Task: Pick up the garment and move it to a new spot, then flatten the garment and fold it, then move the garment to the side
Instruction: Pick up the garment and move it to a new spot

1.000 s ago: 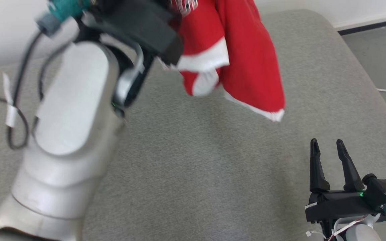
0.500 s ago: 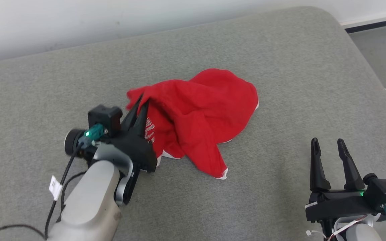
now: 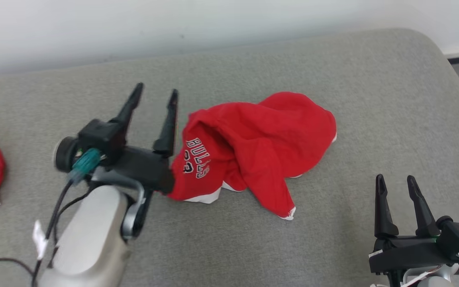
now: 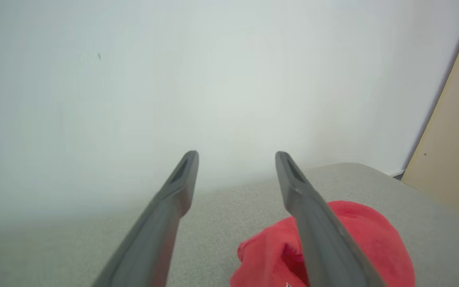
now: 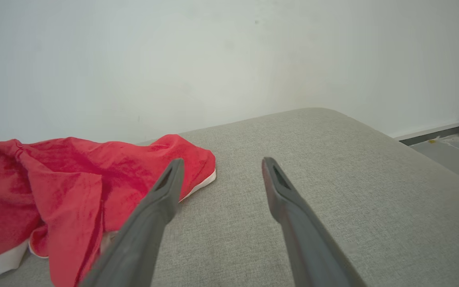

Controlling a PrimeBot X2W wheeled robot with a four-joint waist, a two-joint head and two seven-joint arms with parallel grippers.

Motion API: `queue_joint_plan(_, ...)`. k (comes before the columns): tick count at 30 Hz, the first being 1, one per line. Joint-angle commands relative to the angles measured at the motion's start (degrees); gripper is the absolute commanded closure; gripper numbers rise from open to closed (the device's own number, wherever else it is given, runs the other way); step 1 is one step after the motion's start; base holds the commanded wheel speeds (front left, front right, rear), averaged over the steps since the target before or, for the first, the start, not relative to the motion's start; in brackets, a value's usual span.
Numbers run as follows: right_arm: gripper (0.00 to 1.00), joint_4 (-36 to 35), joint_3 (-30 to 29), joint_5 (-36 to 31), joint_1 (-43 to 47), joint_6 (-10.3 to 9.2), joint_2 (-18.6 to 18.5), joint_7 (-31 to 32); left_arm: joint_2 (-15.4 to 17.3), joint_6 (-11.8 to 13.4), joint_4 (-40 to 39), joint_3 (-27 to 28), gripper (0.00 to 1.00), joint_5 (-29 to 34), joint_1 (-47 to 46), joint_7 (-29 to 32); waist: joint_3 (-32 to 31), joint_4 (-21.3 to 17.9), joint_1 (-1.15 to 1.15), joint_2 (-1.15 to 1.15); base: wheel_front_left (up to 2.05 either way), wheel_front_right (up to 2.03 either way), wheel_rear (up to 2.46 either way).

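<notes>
Head view has the red garment (image 3: 253,147) lying in a crumpled heap near the middle of the grey bed (image 3: 333,247), its lettering showing and one flap trailing toward the robot. Just beside the heap's left edge sits the left gripper (image 3: 155,89), fingers apart and holding nothing. At the lower right, well apart from the garment, the right gripper (image 3: 395,180) also has its fingers apart. Judging by the free heap, the placing looks done; flattening, folding and moving aside are all left.
</notes>
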Motion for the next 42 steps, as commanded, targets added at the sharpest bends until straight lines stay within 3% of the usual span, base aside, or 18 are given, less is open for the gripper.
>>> queue_joint_plan(1,0.0,-0.38,-0.03,-0.39,0.72,-0.12,-0.35,-0.27,1.05,0.52,-1.49,0.72,0.0,0.94,2.7,-0.02,-2.18,2.23,0.0,0.0,0.0,0.0,0.0)
queue_joint_plan(9,0.0,-1.6,0.4,-0.9,2.85,-0.12,-0.9,-0.19,6.71,2.68,-15.33,7.51,0.0,5.75,15.43,-0.04,-6.33,5.77,0.0,0.0,0.0,0.0,0.0)
queue_joint_plan(13,0.0,-1.97,0.44,-1.05,3.97,-0.12,-1.19,0.0,7.73,3.4,-19.71,10.47,0.0,6.38,22.8,-0.04,-8.1,7.02,0.0,0.0,0.0,0.0,0.0)
queue_joint_plan(25,0.0,-3.83,1.88,-0.17,6.74,-0.12,-1.23,0.85,4.49,3.16,-23.97,15.55,0.0,6.81,38.17,-0.05,-11.09,8.69,0.0,0.0,0.0,0.0,0.0)
queue_joint_plan(33,0.0,-5.69,3.07,0.44,8.49,-0.12,-2.05,1.9,2.67,-0.12,-23.33,16.69,0.0,8.18,41.3,-0.05,-11.17,9.26,0.0,0.0,0.0,0.0,0.0)
queue_joint_plan(42,0.0,-6.57,3.93,0.59,9.92,-0.12,-2.64,2.74,1.86,-1.82,-22.22,17.71,0.0,10.11,41.65,-0.05,-11.16,9.08,0.0,0.0,0.0,0.0,0.0)
